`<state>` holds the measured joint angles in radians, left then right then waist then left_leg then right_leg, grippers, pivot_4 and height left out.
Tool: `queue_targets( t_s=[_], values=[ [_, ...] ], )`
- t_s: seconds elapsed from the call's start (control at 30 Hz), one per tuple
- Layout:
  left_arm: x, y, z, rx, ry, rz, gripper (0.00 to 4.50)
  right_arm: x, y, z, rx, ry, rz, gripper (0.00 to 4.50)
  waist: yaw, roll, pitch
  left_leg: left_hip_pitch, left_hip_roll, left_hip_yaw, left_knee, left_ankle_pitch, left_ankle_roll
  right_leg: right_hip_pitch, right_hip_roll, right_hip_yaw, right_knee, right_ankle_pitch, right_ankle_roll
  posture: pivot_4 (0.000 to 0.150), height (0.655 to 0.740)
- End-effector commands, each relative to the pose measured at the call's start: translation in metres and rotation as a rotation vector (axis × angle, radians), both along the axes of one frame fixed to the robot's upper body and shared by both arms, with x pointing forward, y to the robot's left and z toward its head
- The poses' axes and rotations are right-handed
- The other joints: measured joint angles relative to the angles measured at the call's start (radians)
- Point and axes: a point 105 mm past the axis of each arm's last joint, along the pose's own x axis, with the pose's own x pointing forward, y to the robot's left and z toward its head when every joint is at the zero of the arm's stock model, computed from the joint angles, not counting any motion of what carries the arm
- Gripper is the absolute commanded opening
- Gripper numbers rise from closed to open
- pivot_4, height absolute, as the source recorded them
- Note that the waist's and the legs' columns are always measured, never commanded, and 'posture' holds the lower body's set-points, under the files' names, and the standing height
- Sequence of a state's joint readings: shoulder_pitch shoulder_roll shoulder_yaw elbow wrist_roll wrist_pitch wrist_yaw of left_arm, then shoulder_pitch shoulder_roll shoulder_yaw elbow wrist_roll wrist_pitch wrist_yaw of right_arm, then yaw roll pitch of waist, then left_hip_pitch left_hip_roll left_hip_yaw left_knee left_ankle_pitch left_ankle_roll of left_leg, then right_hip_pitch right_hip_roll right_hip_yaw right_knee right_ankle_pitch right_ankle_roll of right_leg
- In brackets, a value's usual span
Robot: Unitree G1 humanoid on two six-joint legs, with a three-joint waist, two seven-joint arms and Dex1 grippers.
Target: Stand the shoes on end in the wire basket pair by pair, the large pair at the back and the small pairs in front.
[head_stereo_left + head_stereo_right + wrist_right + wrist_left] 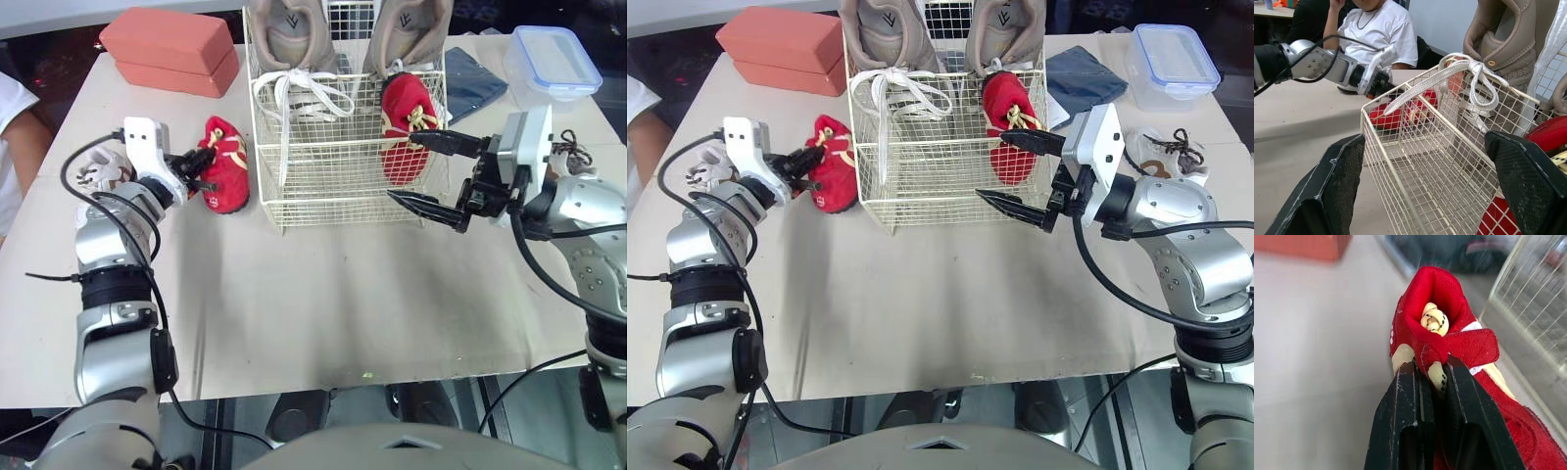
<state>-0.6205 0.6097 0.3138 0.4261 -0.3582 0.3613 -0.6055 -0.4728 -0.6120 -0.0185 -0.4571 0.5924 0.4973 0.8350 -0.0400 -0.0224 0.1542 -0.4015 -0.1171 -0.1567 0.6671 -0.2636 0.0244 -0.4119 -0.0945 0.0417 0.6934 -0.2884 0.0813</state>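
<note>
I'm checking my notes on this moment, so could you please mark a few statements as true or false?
1. The left jaws are shut on a red shoe outside the wire basket. True.
2. The right jaws are shut on a beige shoe. False: they stand open, gripping nothing.
3. Both red shoes are inside the basket. False: only the second red shoe is inside.
4. Two beige shoes stand at the basket's back. True.

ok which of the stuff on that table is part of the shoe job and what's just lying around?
Job: wire basket; beige pair at its back; red shoe inside, right side; second red shoe outside, gripped by left gripper.
Lying about: salmon box; blue-lidded tub; dark blue cloth.
</note>
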Motion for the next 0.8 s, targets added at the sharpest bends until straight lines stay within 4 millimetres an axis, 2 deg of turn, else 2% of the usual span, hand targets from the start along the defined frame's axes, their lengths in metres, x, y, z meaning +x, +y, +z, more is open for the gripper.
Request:
queue_targets(
  t_s=[0.03,0.13,0.2,0.3,0.43,0.5,0.63,0.7,0.8],
  values=[
    [-0.015,0.001,0.063,0.036,-0.308,0.039,0.04,-0.004,-0.001,0.016,0.025,-0.077,0.008,3.83,0.001,0.0,0.0,0.0,0.0,0.0,0.0,0.0,0.0,0.0,0.0,0.0,0.0,0.0,0.0,0.15,0.74],
    [-0.049,0.009,0.124,0.034,-0.709,0.156,0.04,-0.002,-0.002,0.018,0.036,-0.084,0.005,3.83,0.001,0.0,0.0,0.0,0.0,0.0,0.0,0.0,0.0,0.0,0.0,0.0,-0.001,0.0,0.0,0.15,0.74],
    [-0.074,0.009,0.143,0.021,-0.877,0.172,0.04,-0.001,-0.003,0.019,0.038,-0.088,0.004,3.83,-0.001,-0.001,0.0,0.0,0.0,0.0,0.0,0.0,0.0,0.0,0.0,0.0,-0.001,0.0,0.0,0.15,0.74],
    [-0.095,0.005,0.152,-0.002,-0.979,0.192,0.04,0.002,-0.005,0.022,0.047,-0.096,0.001,3.83,0.001,-0.001,0.0,0.0,0.0,0.001,0.0,0.0,0.0,0.0,0.0,0.0,-0.001,0.0,0.0,0.15,0.74],
    [-0.107,-0.014,0.169,-0.013,-1.073,0.175,0.04,0.006,-0.007,0.025,0.057,-0.104,-0.002,3.83,0.008,-0.002,0.0,0.0,0.0,0.001,0.0,0.0,0.0,0.001,0.0,0.0,0.0,0.0,0.0,0.15,0.74],
    [-0.108,-0.028,0.177,-0.034,-1.106,0.161,0.04,0.008,-0.008,0.026,0.059,-0.106,-0.002,3.83,0.015,-0.003,-0.001,0.0,0.0,0.0,0.001,0.0,0.0,0.001,0.0,-0.001,0.0,0.0,0.0,0.15,0.74],
    [-0.101,-0.072,0.18,-0.005,-1.134,0.067,0.04,0.008,-0.006,0.028,0.063,-0.112,-0.002,3.83,0.029,-0.004,0.0,0.0,0.0,0.001,0.001,0.0,0.0,0.001,0.0,-0.001,-0.001,0.0,0.0,0.15,0.74],
    [-0.098,-0.095,0.176,0.001,-1.145,0.006,0.04,0.008,-0.006,0.029,0.07,-0.113,-0.011,3.83,0.029,-0.004,-0.001,0.0,-0.001,0.001,0.001,0.0,0.0,0.002,-0.001,-0.001,-0.001,0.0,0.0,0.15,0.74],
    [-0.095,-0.115,0.168,-0.005,-1.155,-0.048,0.04,0.007,-0.009,0.03,0.074,-0.113,-0.034,3.83,0.025,-0.004,0.0,0.0,-0.001,0.001,0.001,0.0,0.0,0.002,0.0,0.0,-0.001,0.0,0.0,0.15,0.74]
  ],
)
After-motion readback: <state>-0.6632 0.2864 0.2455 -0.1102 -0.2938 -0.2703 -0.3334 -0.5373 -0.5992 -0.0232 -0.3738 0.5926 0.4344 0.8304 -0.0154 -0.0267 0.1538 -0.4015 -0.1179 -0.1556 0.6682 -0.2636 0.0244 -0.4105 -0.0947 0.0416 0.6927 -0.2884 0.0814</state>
